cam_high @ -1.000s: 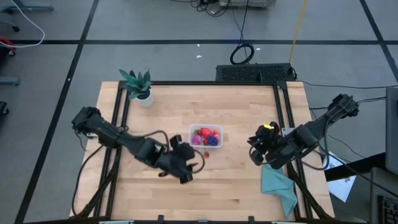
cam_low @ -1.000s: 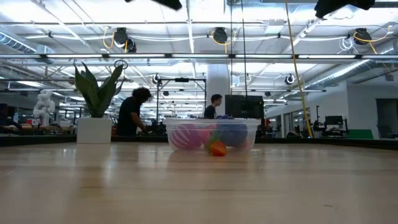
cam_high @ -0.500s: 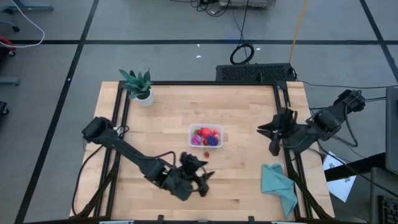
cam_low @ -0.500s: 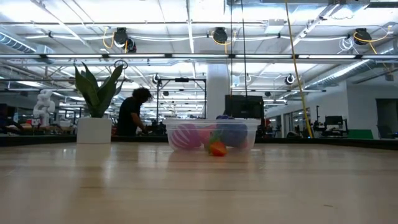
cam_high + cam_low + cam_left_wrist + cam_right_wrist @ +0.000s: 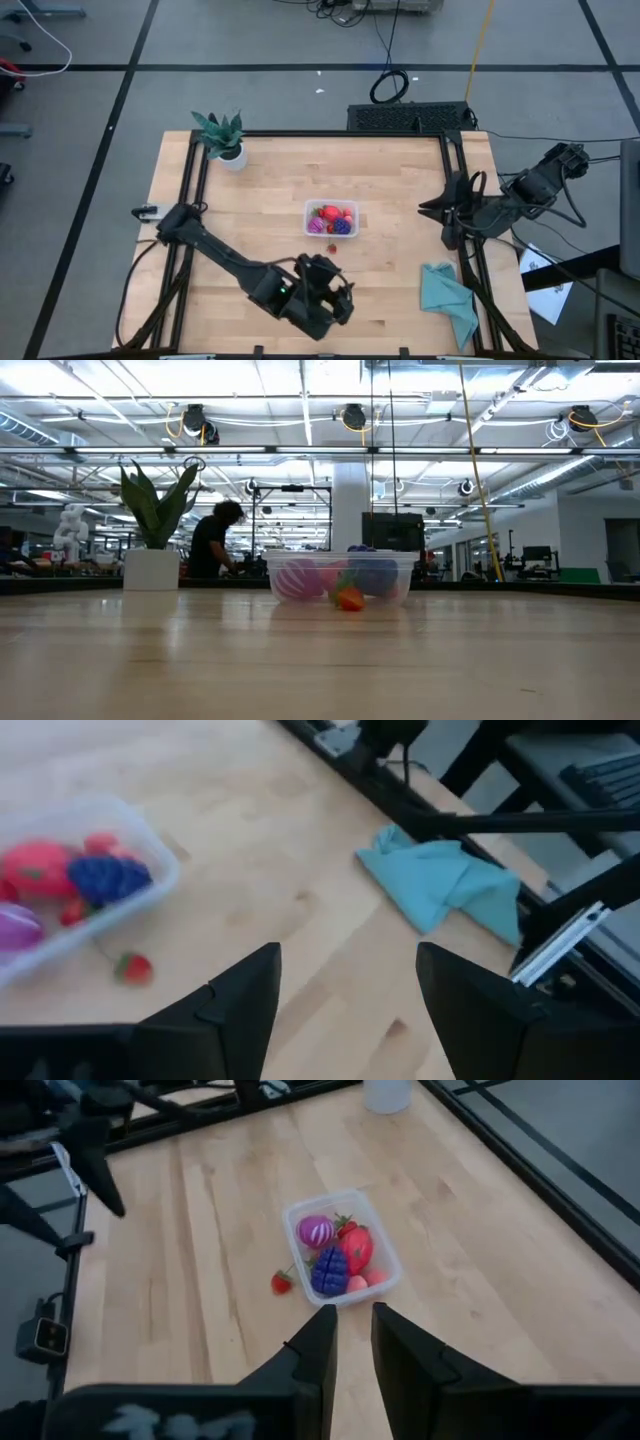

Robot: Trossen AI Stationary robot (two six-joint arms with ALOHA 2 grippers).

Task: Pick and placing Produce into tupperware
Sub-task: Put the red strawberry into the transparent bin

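Tupperware (image 5: 331, 218) sits mid-table, a bit toward the far side, upright and uncovered. Inside it: a bigger red piece (image 5: 356, 1247), a magenta ball (image 5: 316, 1231), a dark purple cluster (image 5: 331, 1270), plus a couple of small red bits I can't sort out. One small strawberry (image 5: 331, 247) lies outside on the wood, just beside the container's near edge, not touching the wall as far as I can tell; low view shows it in front of the clear wall (image 5: 349, 599).

Left gripper (image 5: 335, 300) hangs over the near part of the table, well apart from the container, fingers spread with nothing between them; its own camera looks past them at bare wood, the strawberry and the teal cloth (image 5: 440, 885).

Right gripper (image 5: 452, 212) is off at the right edge by the frame rail, fingers pressed together, empty.

Teal cloth crumpled at the near right corner, potted plant (image 5: 222, 137) at the far left corner. A person (image 5: 213, 537) in the room behind the table
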